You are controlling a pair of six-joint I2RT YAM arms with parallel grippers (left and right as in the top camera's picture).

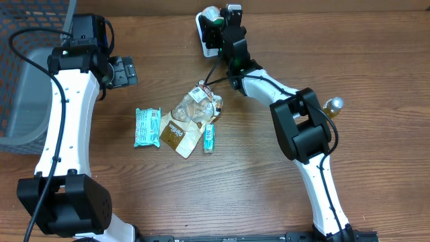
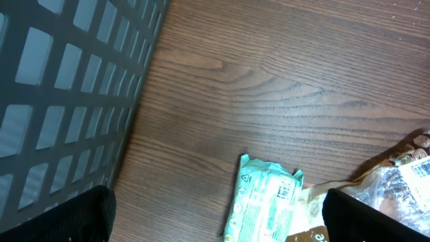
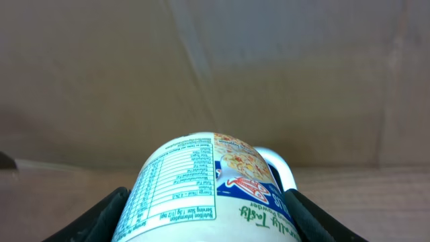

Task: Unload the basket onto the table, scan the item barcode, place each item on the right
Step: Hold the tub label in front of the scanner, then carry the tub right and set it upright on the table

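The right gripper [image 3: 208,222] hugs the white cup [image 3: 201,178] at the far side of the table [image 1: 269,195], fingers [image 3: 111,215] half open around it, and should turn it slowly without squeezing until the bar lines show, while the left gripper [image 1: 124,70] hangs wide open, empty

On the white cylindrical tub [image 3: 201,185] I read a nutrition information table and, inverted, "Tasty". The mint-green plastic wrapper [image 2: 265,196] carries a triangular recycling mark; its other print is too small for me.
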